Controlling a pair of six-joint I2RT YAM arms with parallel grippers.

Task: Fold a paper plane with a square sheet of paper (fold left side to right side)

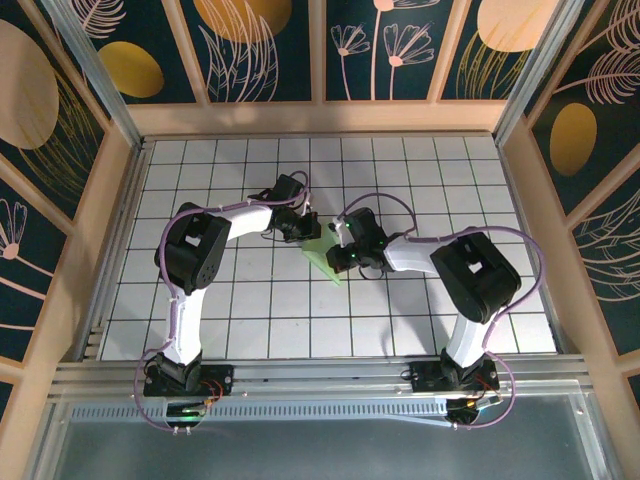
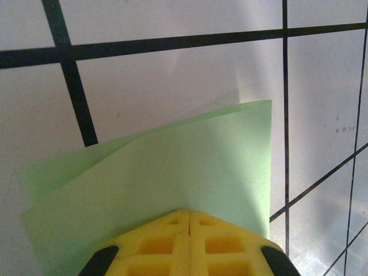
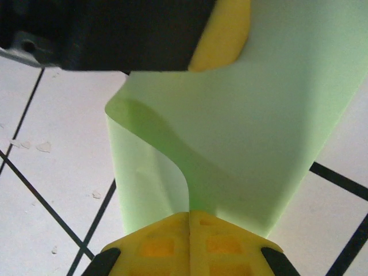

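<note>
While both grippers were clamped on the square sheet of paper [image 1: 326, 258], the sheet was not lying flat. It was lifted between the two arms, above the white grid tiles [image 1: 250, 310] near the middle of the table. The left gripper [image 2: 190, 214] had its yellow fingers pressed together on the paper, and in its wrist view the sheet was doubled over, with the under layer showing past the upper one on the left side. The right gripper [image 3: 190, 215] was also closed on the paper, and from there the sheet rose in a soft S-shaped bow up to the finger of the other arm.

I judged that the main danger was a crooked fold. The two layers did not seem to meet edge to edge, so if the paper was pressed down like this, the crease would probably run at an angle and the plane would come out uneven. The loose bow was a second danger, because flattening it without first taking out the slack could make an extra wrinkle in the wrong place.

Pulling the grippers apart too strongly could tear such thin paper or drag it out of one grip. The grippers were also very near each other, so a small wrong move could make them collide.
</note>
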